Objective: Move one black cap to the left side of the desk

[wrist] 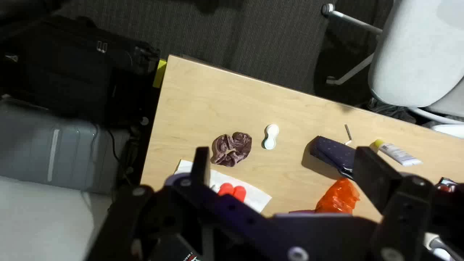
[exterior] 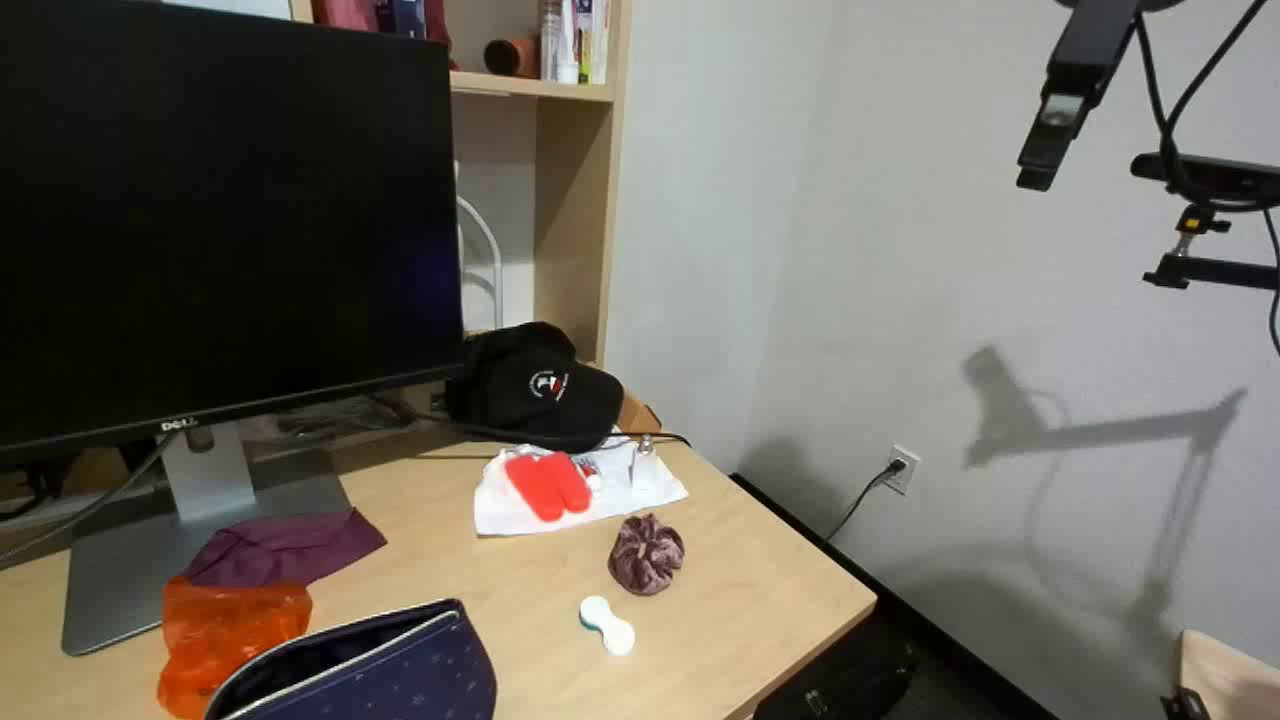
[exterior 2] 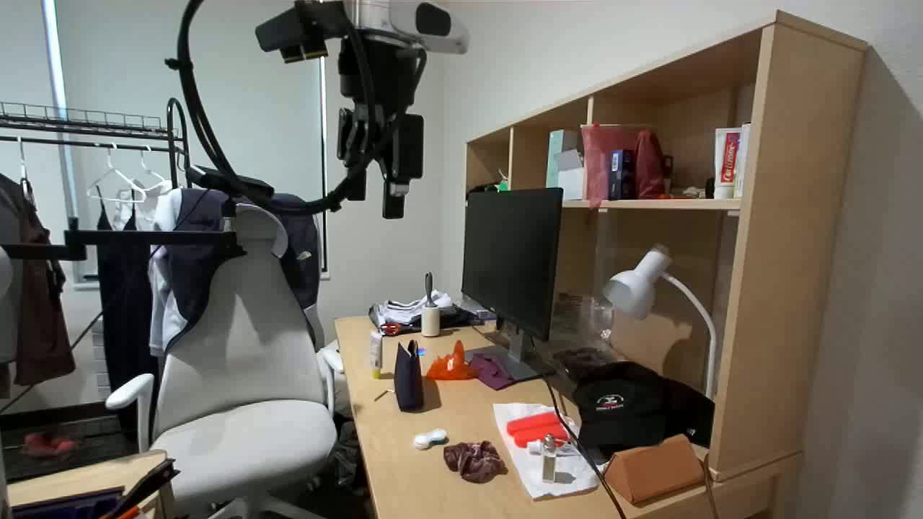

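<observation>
The black cap (exterior: 560,400) with the red-and-white emblem sits at the back of the desk (exterior: 770,600), beside the monitor's edge. It also shows in an exterior view (exterior 2: 609,422), in front of another black cap (exterior 2: 689,407). In the wrist view only a bit of the cap's emblem (wrist: 190,257) shows at the bottom edge; my gripper hides the rest. My gripper (exterior 2: 375,202) hangs high above the desk, well apart from the cap. In the wrist view its two fingers (wrist: 282,156) stand wide apart with nothing between them at their height.
A monitor (exterior: 230,220), a lamp (exterior 2: 638,288) and a shelf (exterior 2: 786,252) stand round the caps. A cable runs in front of them. A white napkin (exterior 2: 530,468), brown case (exterior 2: 656,468), scrunchie (exterior 2: 476,461), lens case (exterior 2: 430,438), orange bag (exterior 2: 453,366) and navy pouch (exterior 2: 409,378) lie nearby.
</observation>
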Controlling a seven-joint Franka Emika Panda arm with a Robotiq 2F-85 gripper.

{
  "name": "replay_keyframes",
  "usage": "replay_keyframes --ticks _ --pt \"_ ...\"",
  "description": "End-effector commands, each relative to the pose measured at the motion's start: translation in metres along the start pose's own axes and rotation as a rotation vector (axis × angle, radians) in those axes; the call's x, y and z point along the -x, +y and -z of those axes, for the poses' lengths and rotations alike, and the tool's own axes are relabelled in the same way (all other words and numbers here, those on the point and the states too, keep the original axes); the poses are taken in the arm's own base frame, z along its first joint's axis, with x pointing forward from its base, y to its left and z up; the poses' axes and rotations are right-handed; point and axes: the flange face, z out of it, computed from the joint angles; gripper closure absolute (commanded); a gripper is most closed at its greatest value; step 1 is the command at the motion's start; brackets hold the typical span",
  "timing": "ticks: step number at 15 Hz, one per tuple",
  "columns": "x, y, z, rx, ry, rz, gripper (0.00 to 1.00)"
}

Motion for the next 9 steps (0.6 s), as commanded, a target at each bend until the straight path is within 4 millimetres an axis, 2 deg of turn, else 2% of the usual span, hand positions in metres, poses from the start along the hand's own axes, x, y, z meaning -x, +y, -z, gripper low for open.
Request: replay_keyframes --ticks 1,5,9 --pt "0.000 0.000 0.000 0.000 -0.001 0.000 0.00" --pt "-0.026 0.006 -0.003 0.012 -0.005 0.016 0.00" --pt "-0.070 0.019 -0.009 0.030 -0.040 0.000 0.00"
